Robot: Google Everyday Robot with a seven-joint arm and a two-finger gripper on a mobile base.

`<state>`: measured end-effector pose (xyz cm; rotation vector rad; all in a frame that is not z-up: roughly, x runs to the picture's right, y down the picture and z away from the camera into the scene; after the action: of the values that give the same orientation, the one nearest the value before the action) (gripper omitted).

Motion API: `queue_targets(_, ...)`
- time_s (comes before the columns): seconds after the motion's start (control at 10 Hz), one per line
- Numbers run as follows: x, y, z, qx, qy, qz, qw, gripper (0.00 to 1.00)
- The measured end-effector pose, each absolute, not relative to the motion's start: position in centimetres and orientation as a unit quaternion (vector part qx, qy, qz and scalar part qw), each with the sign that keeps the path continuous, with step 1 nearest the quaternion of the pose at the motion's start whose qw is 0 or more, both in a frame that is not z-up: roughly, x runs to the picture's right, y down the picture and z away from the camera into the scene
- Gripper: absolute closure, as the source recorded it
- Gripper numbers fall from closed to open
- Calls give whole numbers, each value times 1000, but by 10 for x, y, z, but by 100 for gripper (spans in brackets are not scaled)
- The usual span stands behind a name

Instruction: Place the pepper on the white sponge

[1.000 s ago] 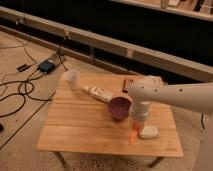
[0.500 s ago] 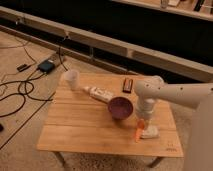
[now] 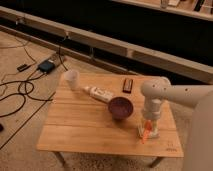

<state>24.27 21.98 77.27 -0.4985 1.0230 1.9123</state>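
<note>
Camera view:
Gripper [image 3: 148, 125]: pointing straight down over the table's [image 3: 90, 130] right side, fingers closed on the pepper's upper end.
Pepper [image 3: 145, 134]: hangs from the closed fingers, tip just past the white sponge's front edge.
Neighbours: purple bowl [image 3: 120, 107] just left; white bottle [image 3: 100, 93], cup [image 3: 72, 78], dark block [image 3: 128, 85] farther off.
Risk: released upright, the tapered pepper may topple and roll off the small pad.
</note>
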Motion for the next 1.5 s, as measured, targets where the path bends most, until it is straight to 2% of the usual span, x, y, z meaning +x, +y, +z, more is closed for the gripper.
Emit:
queue_targets(0.4,250,227,780,-198,416,771,440,98)
queue_targets(0.5,249,227,783,-198,414,771,442,92)
queue_targets(0.7,248,224,788,-196,409,771,446,72)
queue_targets(0.9,248,220,791,-189,409,773,447,48)
queue_targets(1.1,248,218,793,-183,411,773,448,37)
queue_targets(1.5,249,214,796,-174,416,772,448,37)
